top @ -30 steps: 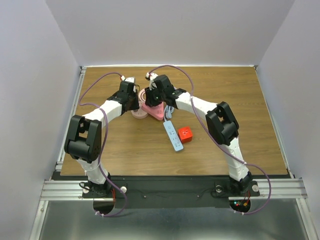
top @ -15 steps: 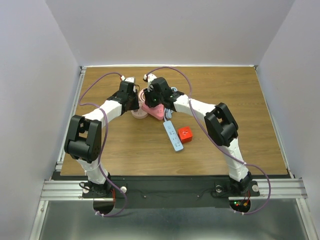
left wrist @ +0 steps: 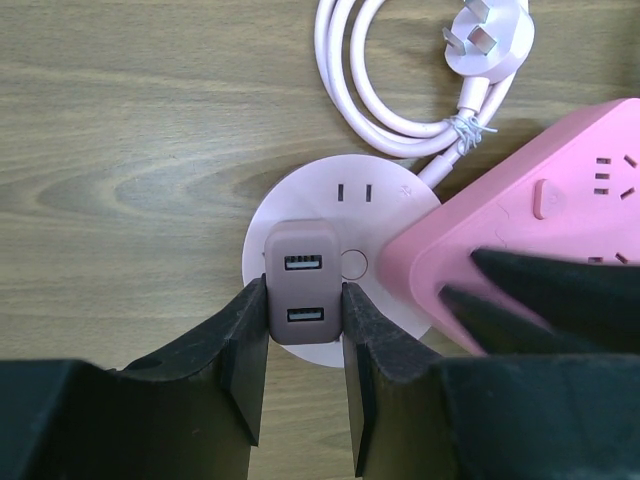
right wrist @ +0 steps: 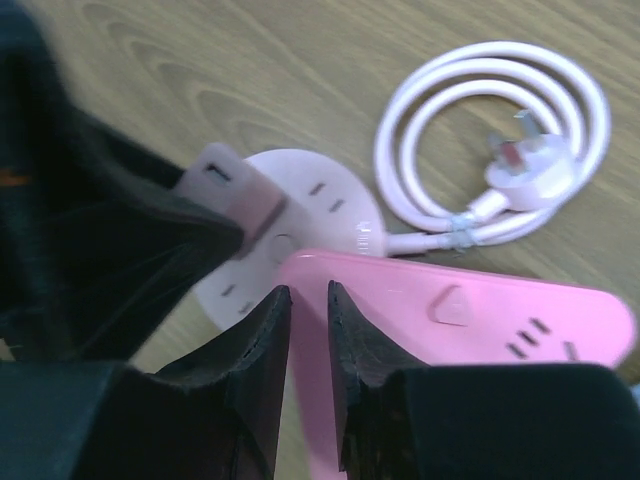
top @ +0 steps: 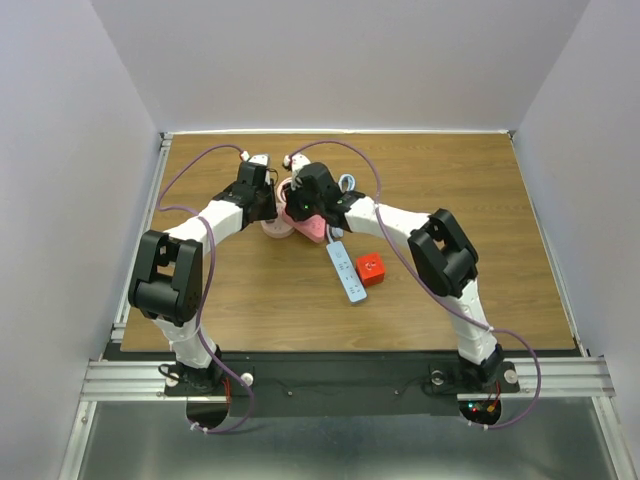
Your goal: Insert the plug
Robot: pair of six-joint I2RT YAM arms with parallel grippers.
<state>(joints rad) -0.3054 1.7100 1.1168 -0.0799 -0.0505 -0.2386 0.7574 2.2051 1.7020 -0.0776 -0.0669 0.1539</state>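
The red cube plug [top: 371, 267] lies on the table beside the light blue power strip [top: 345, 272], away from both grippers. My left gripper [left wrist: 305, 295] is shut on a mauve two-port USB charger [left wrist: 304, 282] that sits on a round pale pink socket [left wrist: 345, 195]. My right gripper [right wrist: 308, 292] has its jaws nearly together, empty, with the tips over the corner of a pink power strip [right wrist: 470, 310] next to that socket. In the top view both grippers meet at the back centre, left [top: 270, 212], right [top: 300, 207].
A coiled pale pink cable with a three-pin plug [left wrist: 485, 35] lies behind the round socket. The right gripper's fingers [left wrist: 540, 295] show in the left wrist view, moving just above the pink strip [left wrist: 560, 190]. White walls enclose the wooden table [top: 480, 200].
My right gripper has moved only slightly over the pink power strip. The left arm, the red plug and the blue strip have not moved.
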